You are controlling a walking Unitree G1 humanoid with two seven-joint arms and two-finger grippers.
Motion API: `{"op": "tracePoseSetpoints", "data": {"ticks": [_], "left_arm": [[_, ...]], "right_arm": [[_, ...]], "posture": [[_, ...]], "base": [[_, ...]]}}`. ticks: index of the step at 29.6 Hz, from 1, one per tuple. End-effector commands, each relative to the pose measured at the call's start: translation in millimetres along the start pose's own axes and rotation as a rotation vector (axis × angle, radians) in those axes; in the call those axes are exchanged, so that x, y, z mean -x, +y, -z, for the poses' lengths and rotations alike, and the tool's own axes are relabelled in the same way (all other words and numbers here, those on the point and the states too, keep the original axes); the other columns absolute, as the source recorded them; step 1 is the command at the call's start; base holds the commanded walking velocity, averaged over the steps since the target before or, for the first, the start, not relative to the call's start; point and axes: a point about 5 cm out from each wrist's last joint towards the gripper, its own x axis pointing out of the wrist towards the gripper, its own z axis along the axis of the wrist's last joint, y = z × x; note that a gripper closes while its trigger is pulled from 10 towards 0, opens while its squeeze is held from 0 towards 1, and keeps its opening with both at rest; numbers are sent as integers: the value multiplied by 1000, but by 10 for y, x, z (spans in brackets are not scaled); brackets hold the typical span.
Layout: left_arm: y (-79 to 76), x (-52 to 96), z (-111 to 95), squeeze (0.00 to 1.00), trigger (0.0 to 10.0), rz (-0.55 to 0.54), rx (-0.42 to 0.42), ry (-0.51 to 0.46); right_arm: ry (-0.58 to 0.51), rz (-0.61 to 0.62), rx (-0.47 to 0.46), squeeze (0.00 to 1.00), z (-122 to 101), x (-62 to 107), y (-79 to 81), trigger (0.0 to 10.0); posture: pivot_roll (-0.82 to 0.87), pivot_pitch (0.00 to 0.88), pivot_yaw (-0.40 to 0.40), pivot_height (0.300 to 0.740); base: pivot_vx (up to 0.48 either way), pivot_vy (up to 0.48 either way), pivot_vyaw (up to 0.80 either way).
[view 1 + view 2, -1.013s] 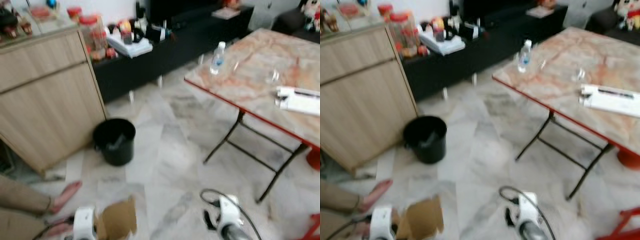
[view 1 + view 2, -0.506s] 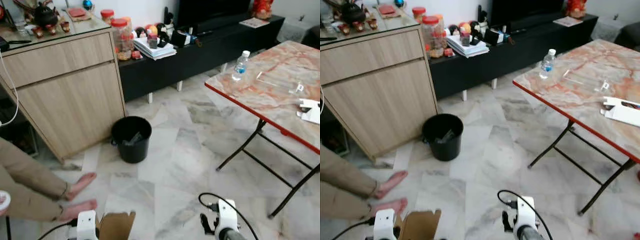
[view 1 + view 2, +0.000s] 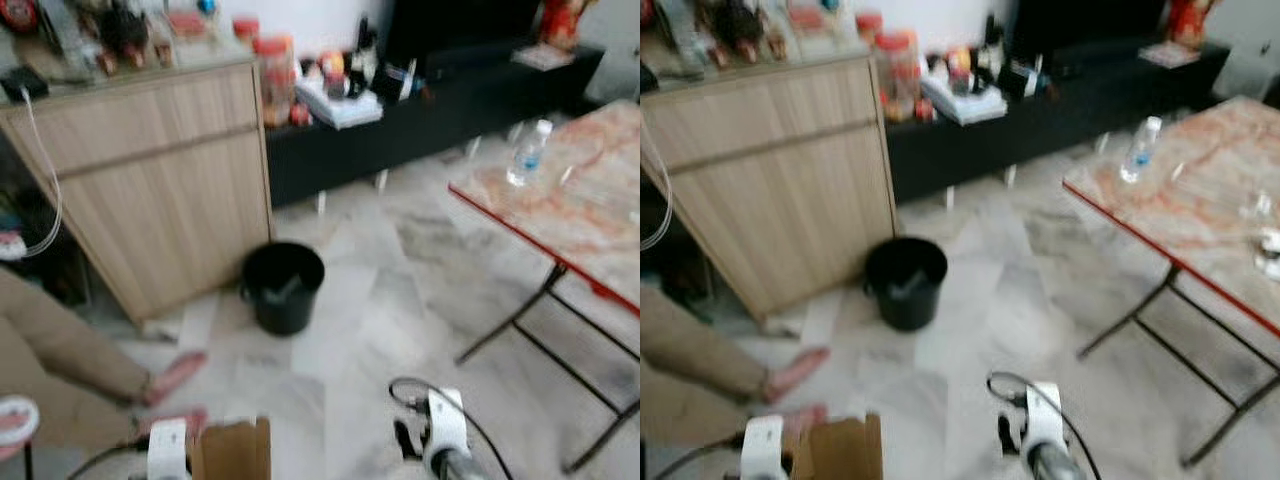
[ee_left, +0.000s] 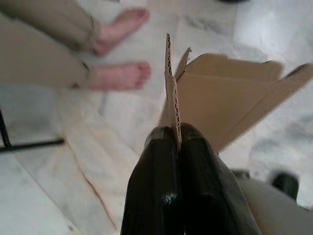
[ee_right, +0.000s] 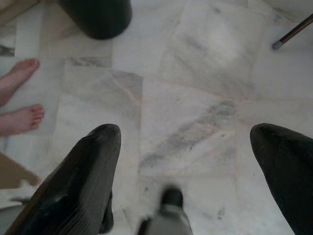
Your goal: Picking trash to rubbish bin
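My left gripper (image 4: 176, 142) pinches the cardboard piece (image 4: 230, 98) by one edge, fingers pressed together on it. The black bin (image 3: 283, 286) stands well ahead (beside the wooden cabinet (image 3: 165, 180)). My right gripper (image 5: 186, 147) is spread, empty.

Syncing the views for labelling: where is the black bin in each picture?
Left eye: black bin on the floor, centre-left, by the wooden cabinet.
Right eye: bin, same spot, slightly further left.
Left wrist: bin not in it; left gripper pinches the cardboard.
Right wrist: bin at the far edge, beyond the open right gripper.
Shared landmark: the person's bare feet.
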Motion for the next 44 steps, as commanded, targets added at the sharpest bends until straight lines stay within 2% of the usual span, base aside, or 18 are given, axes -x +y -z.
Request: {"op": "tracePoseSetpoints", "data": {"ticks": [1,6,9,21,27,36,38,44], "left_arm": [[-51,3,23,0,10000,7,-4,10],[-62,0,16,0,10000,9,-2,8],[-74,-2,9,0,10000,10,-1,6],[-71,-2,6,0,10000,6,2,3],[-69,-4,0,0,10000,7,2,2],[-74,-10,-28,0,10000,11,-3,-10],[-100,-20,-80,0,10000,21,-16,-35],[-171,-48,-258,0,10000,47,-32,-113]], "right_arm": [[19,20,9,0,47,18,-76,10000],[9,22,13,0,24,12,-66,10000],[8,30,-15,0,16,10,-79,10000],[10,24,-20,0,14,8,-68,10000],[10,26,-22,0,8,6,-66,10000],[3,18,-23,0,1,4,-51,10000],[-5,7,14,0,-15,1,-32,10000],[-16,0,5,0,-41,-6,-12,10000]], "posture": [[20,80,-4,740],[20,80,-4,740],[18,79,-7,740],[20,81,-8,740],[19,81,-7,740],[22,83,-5,740],[22,83,-5,740],[22,83,-6,740]], "base": [[480,0,0],[480,0,564],[480,0,0],[480,0,0],[480,0,-499],[480,0,0],[480,0,250],[480,0,596]]}}
